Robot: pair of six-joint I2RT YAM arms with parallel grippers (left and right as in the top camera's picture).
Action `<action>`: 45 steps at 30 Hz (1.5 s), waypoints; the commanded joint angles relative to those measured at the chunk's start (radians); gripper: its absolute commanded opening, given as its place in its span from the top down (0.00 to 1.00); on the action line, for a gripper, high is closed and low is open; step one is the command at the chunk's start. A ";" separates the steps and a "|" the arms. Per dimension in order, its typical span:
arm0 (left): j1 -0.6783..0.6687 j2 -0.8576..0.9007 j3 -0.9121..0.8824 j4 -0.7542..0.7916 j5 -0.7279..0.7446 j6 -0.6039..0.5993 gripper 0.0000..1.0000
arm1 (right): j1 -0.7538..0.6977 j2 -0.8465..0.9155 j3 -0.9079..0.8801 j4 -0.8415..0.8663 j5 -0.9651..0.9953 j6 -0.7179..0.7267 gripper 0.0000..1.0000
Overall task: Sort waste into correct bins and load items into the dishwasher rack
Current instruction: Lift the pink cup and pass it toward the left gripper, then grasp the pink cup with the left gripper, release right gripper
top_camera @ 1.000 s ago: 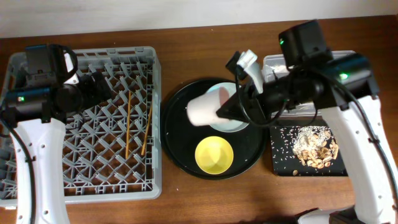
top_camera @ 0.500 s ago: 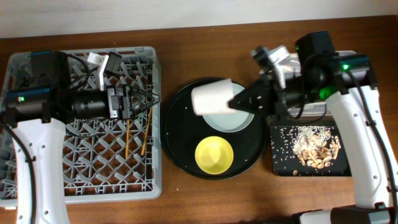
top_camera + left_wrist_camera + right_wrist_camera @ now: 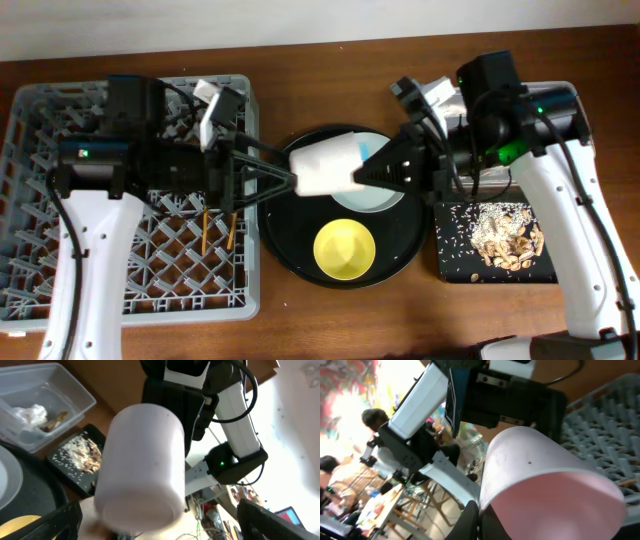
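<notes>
The pink cup (image 3: 325, 168) hangs on its side above the large round black tray (image 3: 290, 240). My right gripper (image 3: 362, 176) is shut on its rim, one finger inside and one outside (image 3: 479, 521). From the dishwasher rack (image 3: 60, 290) side, my left gripper (image 3: 290, 178) reaches toward the cup's base and stands wide open. In the left wrist view the cup (image 3: 142, 467) fills the middle, with the fingers (image 3: 50, 522) spread on either side and not touching it. Two chopsticks (image 3: 205, 225) lie in the rack. The yellow bowl (image 3: 345, 250) and pale plate (image 3: 380, 198) sit on the round tray.
The shallow black tray (image 3: 455, 265) at the right holds food scraps (image 3: 505, 240). The clear tub (image 3: 75, 390) behind it holds a white tissue (image 3: 27, 412) and a brown wrapper (image 3: 57, 417); from overhead my right arm covers most of it.
My left arm has swung from the rack's left side rightward to the cup, gripper staying open. My right gripper has held the cup roughly in place.
</notes>
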State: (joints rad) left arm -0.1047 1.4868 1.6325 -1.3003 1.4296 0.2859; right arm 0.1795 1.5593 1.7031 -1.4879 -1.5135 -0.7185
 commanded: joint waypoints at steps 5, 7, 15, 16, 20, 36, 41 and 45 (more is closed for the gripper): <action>-0.032 -0.004 0.006 0.008 -0.031 0.023 0.11 | 0.030 0.003 -0.003 0.003 -0.039 -0.018 0.96; -0.039 -0.004 0.006 0.008 -0.032 0.023 0.19 | 0.030 0.003 -0.003 0.004 -0.039 -0.018 0.96; -0.118 -0.004 0.006 0.010 -0.043 0.023 0.24 | 0.030 0.003 -0.002 0.034 -0.039 -0.007 0.96; -0.121 -0.004 0.006 0.010 -0.043 0.023 0.25 | 0.030 0.003 -0.002 0.034 -0.039 -0.007 0.96; -0.122 -0.004 0.006 0.013 -0.058 0.023 0.30 | 0.030 0.003 -0.002 0.034 -0.039 -0.007 0.96; -0.116 -0.004 0.006 0.058 -0.069 0.022 0.56 | 0.021 0.002 -0.002 0.034 -0.039 0.038 0.59; -0.064 -0.004 0.006 0.058 -0.103 -0.004 0.60 | -0.026 -0.003 -0.002 0.033 -0.039 0.047 0.43; -0.017 -0.006 0.016 0.057 -0.401 -0.174 0.60 | -0.138 -0.004 -0.002 0.033 -0.031 0.059 0.20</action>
State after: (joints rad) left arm -0.1585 1.4868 1.6325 -1.2442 1.2751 0.2531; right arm 0.1234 1.5589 1.7031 -1.4544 -1.5414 -0.6800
